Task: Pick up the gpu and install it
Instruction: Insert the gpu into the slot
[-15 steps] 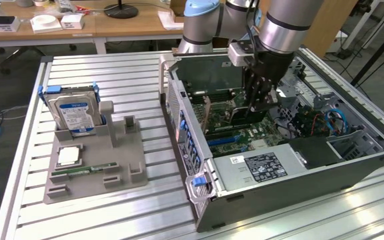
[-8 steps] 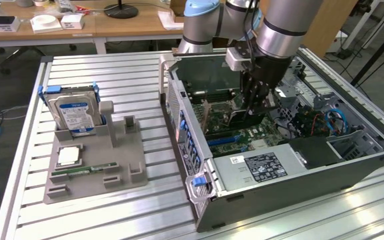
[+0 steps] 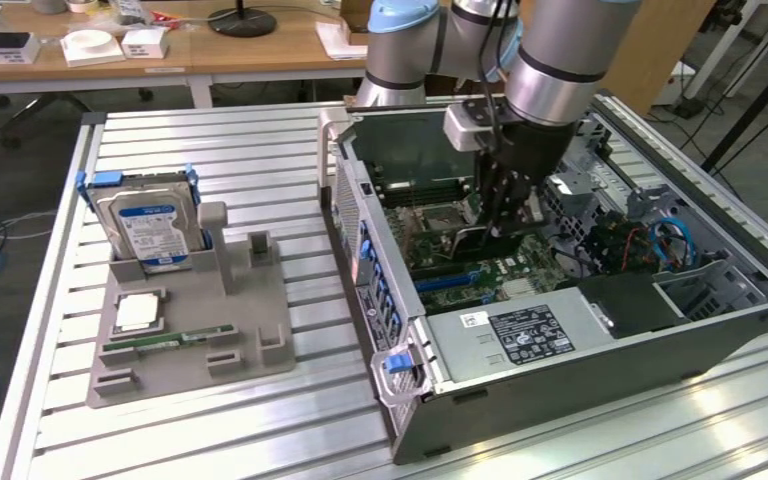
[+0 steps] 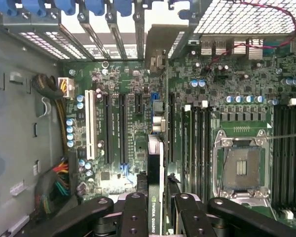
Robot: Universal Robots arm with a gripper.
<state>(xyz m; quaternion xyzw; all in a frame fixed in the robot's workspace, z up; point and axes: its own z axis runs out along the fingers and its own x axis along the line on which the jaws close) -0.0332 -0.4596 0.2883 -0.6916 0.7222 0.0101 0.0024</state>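
I'm reaching down into the open computer case (image 3: 624, 330), my gripper (image 4: 158, 210) opening around the gpu (image 4: 155, 168) edge-on between its fingers (image 4: 134, 212). The card is upright over the motherboard (image 4: 123, 79), above the expansion slots (image 4: 122, 128); whether it's touching a slot, I can't tell. My fingers are hiding one end of it. In the exterior view my gripper is covering only the upper part of the card.

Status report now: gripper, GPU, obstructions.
Gripper opening around thin black GPU card, edge-on, inside open grey computer case. Card above green motherboard expansion slots. No visible obstruction.
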